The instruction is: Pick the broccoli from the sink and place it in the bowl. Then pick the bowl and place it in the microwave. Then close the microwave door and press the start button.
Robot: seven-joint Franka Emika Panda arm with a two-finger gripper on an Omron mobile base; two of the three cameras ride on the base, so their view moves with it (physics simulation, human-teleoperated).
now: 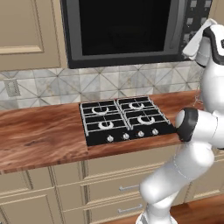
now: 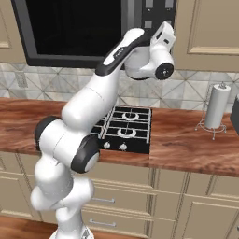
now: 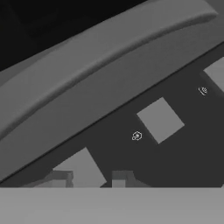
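Gripper [image 3: 92, 178] up against microwave [image 1: 127, 33] button panel [image 3: 175, 131], fingertips [image 3: 119, 178] slightly apart, nothing between them. Microwave door [image 1: 122, 30] shut, mounted above hob [image 1: 124, 120] at worktop [image 1: 39, 135] back edge.

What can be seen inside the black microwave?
Through the closed wide black door of the microwave the dark glass shows only blackness. Any contents cannot be made out.

- Both base views look forward from behind the arm, sharing the stove [image 1: 124, 120] and microwave [image 1: 127, 30].
- The hand view sits close against the microwave's buttons [image 3: 160, 120].
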